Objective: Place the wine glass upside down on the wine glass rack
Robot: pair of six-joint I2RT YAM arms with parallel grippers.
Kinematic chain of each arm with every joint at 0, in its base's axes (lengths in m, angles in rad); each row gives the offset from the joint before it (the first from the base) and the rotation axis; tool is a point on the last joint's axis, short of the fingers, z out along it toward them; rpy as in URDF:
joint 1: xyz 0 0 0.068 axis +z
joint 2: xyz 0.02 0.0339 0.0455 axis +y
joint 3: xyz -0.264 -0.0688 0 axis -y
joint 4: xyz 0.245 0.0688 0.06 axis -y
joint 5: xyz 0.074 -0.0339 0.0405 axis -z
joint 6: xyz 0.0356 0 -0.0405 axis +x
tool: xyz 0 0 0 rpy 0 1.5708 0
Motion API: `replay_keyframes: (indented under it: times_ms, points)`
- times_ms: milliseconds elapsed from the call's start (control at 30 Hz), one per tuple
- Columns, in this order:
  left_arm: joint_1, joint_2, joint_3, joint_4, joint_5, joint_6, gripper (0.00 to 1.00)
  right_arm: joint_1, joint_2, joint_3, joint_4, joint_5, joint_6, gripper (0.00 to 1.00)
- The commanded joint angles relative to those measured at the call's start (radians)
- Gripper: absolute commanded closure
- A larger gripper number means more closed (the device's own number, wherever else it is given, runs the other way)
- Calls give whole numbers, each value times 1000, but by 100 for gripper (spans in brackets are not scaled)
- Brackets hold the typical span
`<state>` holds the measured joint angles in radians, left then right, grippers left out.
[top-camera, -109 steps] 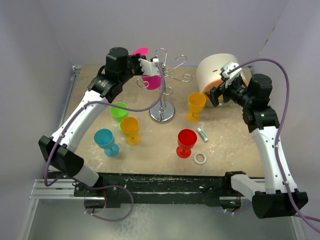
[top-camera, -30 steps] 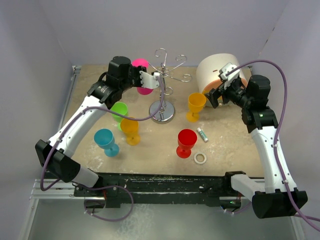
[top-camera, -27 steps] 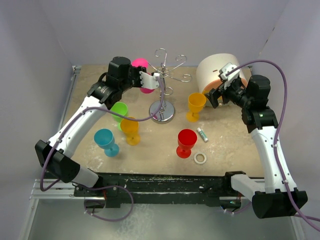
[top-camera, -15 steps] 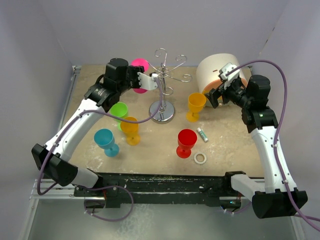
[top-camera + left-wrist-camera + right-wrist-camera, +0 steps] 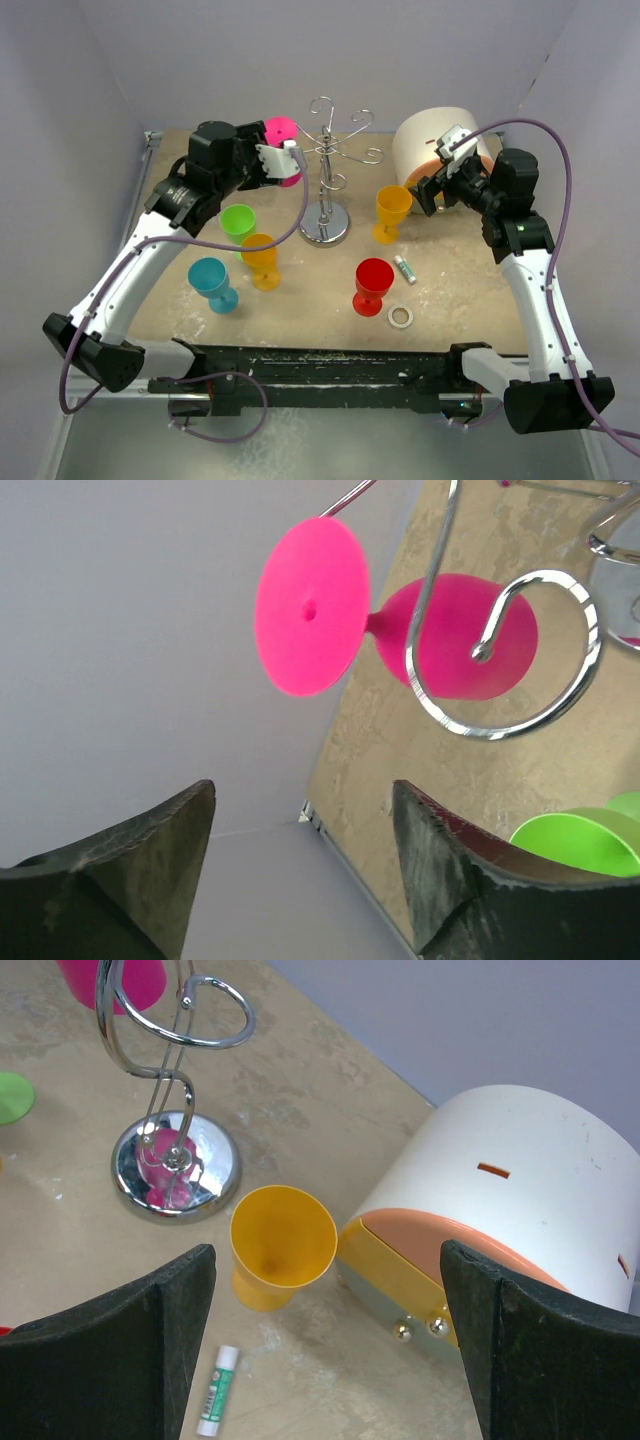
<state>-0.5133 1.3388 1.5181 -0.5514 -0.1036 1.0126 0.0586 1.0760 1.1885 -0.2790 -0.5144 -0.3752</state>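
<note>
Beige desk (image 5: 460, 300), grey walls.

Top view: rack (image 5: 325, 205) stands mid-desk. Pink glass (image 5: 282, 129) hangs upside down on the rack's left curled arm, foot up. Left pincer (image 5: 280, 158) is just beside the glass. Right pincer (image 5: 428, 192) hovers near box (image 5: 430, 135) and yellow cup (image 5: 392, 208). Green cup (image 5: 237, 220), orange cup (image 5: 261, 255), blue cup (image 5: 212, 280) and red cup (image 5: 373, 283) stand upright in front of the rack. Tube (image 5: 405, 268) and tape ring (image 5: 401, 316) lie by the red cup.

Left wrist view: fingers apart, nothing between them. Glass is ahead, clear of both, with a wire curl crossing its bowl near the stem.

Right wrist view: fingers wide apart, empty, above yellow cup and box. Rack base mirrors pink.
</note>
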Motion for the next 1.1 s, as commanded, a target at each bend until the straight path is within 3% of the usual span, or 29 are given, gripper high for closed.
replay_keyframes:
  times_ms: [0, 167, 533, 833, 1067]
  points:
    - [59, -78, 24, -1, 35, -166, 22, -3, -2, 2, 41, 6, -13, 4]
    - [171, -130, -14, 3, 109, -383, 7, -4, 1, 2, 49, 20, -6, 4]
    - [368, -165, -100, -183, 224, -707, 7, -4, 12, -4, 54, 8, -6, 4]
    - [403, -69, -176, -241, 296, -726, 6, -4, 10, -15, 59, 13, -10, 4]
    - [403, 40, -171, -256, 309, -707, 14, -4, 12, -17, 56, 14, -18, 4]
